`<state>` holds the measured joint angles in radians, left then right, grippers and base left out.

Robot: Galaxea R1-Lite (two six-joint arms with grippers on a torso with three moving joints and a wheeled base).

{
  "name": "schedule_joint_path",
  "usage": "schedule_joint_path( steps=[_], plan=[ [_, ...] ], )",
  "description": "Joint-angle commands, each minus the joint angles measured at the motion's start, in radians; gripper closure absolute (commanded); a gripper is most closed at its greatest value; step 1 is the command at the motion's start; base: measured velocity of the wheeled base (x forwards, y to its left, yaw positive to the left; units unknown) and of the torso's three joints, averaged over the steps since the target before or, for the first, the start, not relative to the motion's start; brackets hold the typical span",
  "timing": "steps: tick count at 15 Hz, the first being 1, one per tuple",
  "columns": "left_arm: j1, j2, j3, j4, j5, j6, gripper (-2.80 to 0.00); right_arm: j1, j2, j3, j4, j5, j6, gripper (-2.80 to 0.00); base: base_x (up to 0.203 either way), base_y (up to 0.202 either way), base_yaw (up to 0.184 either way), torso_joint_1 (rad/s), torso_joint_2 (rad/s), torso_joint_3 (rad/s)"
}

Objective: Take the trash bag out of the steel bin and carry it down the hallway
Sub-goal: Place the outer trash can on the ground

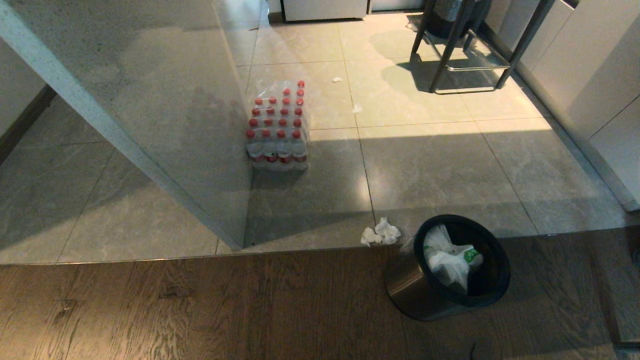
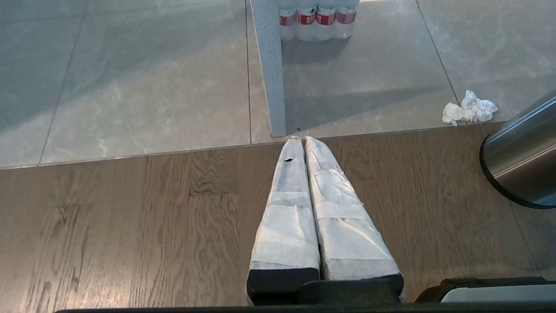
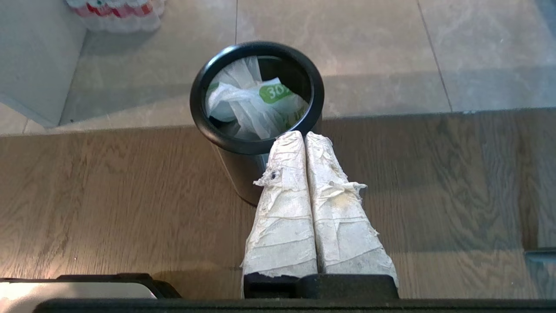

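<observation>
A tiled floor (image 1: 430,165) is seen meeting a wood floor (image 1: 200,305) along one straight seam. One speckled wall (image 1: 150,100) is set at the left, and one dark-framed stool (image 1: 465,45) is placed far back on the tiles. One shrink-wrapped pack of red-capped bottles (image 1: 278,127) is stood against the wall. One bin (image 1: 440,270) is stood on the wood just at the seam, and one bag (image 1: 450,260) is held crumpled inside it. Two tissue wads (image 1: 380,233) are laid touching each other beside the bin. The left gripper (image 2: 302,140) and right gripper (image 3: 302,134) are kept above the wood, jaws together on nothing.
</observation>
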<state>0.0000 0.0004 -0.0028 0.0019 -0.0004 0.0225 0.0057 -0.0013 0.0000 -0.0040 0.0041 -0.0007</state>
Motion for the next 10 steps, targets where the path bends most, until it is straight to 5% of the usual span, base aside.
schedule_joint_path(
  steps=[1,10],
  plan=[
    [0.0,0.001,0.002,-0.001,0.0,-0.001,0.0,0.0,-0.039,0.0,-0.001,0.001,0.001,0.0,0.0,0.0,0.0,-0.002,0.0,-0.154],
    [0.0,0.001,0.001,0.003,-0.001,-0.018,0.0,0.0,-0.039,0.0,-0.001,0.001,-0.001,0.0,0.0,0.0,0.0,0.001,0.0,-0.051]
  ],
)
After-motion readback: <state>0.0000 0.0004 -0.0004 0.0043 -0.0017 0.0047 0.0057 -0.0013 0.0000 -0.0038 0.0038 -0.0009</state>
